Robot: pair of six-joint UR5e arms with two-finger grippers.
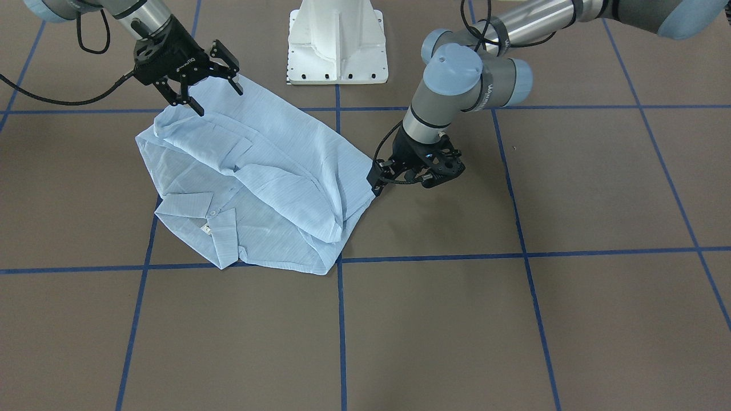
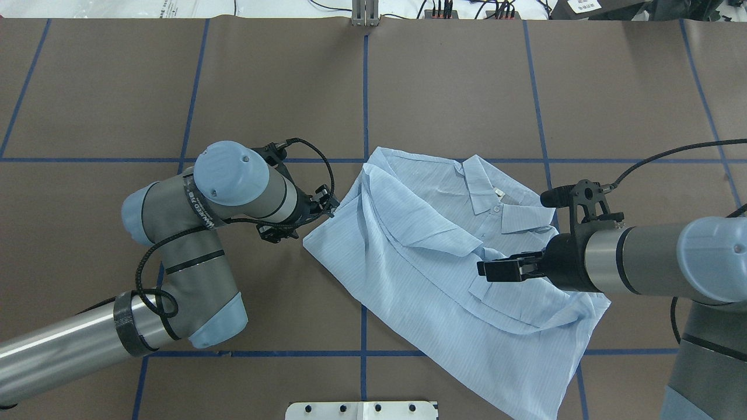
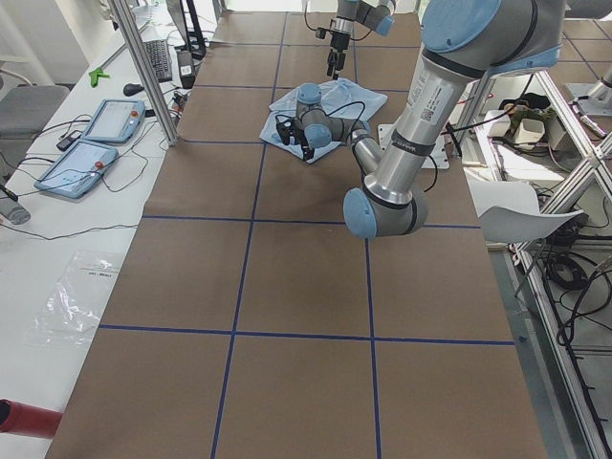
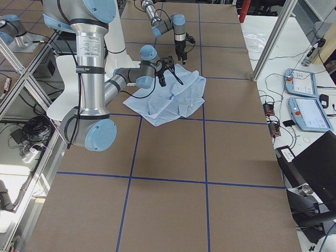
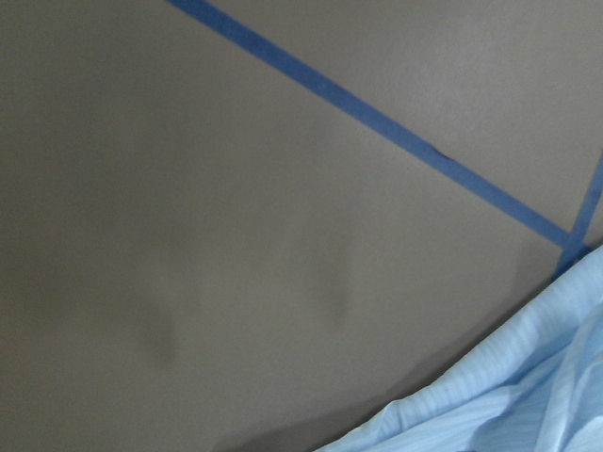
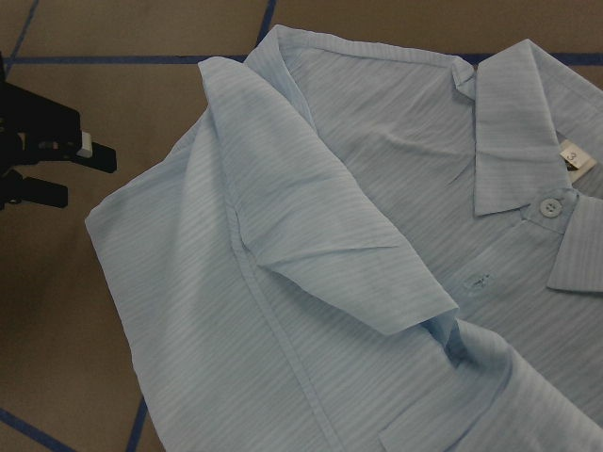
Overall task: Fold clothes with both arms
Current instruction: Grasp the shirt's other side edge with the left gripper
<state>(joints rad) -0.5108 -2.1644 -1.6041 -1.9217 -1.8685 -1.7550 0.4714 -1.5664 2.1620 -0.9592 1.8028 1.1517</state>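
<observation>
Shirt lies half-folded on the table, right gripper spread wide above its right part, left gripper at its left edge, grip I cannot tell; both should pinch only the top layer and move together.

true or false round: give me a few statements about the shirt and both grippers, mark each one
1. The shirt lies with its collar and white neck label facing up. True.
2. The right gripper is shut on a sleeve. False: it is open and holds nothing.
3. The left gripper is beside the shirt's edge. True.
4. The shirt is folded into a neat rectangle. False: it is rumpled, with a loose flap across its front.
5. The table is marked with red tape. False: the tape lines are blue.
</observation>
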